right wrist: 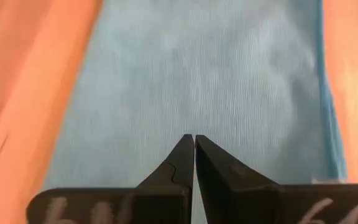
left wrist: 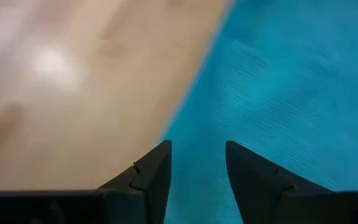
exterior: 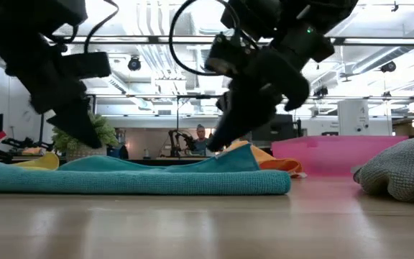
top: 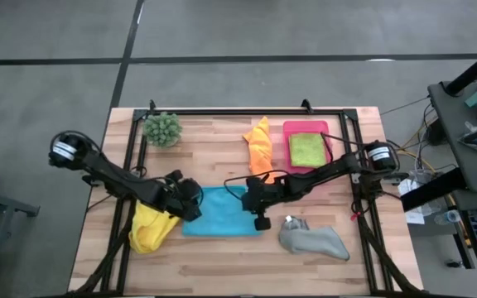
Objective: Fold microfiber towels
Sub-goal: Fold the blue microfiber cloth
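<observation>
A soft blue microfiber towel (top: pixel 220 213) is seen lying partly folded at the middle of the pale wooden table (top: pixel 222 273), with the left gripper (left wrist: pixel 197 163) parted over its left edge and the right gripper (right wrist: pixel 194 149) pressed together at its right edge (whether cloth is pinched there cannot be told). A clean fold would be served by both edges being lifted evenly and laid across squarely.

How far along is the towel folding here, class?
Done: the lime green towel lies folded on the pink tray. In hand: both grippers, left and right, work the partly folded blue towel. Left: orange, yellow and grey towels, all crumpled.
</observation>
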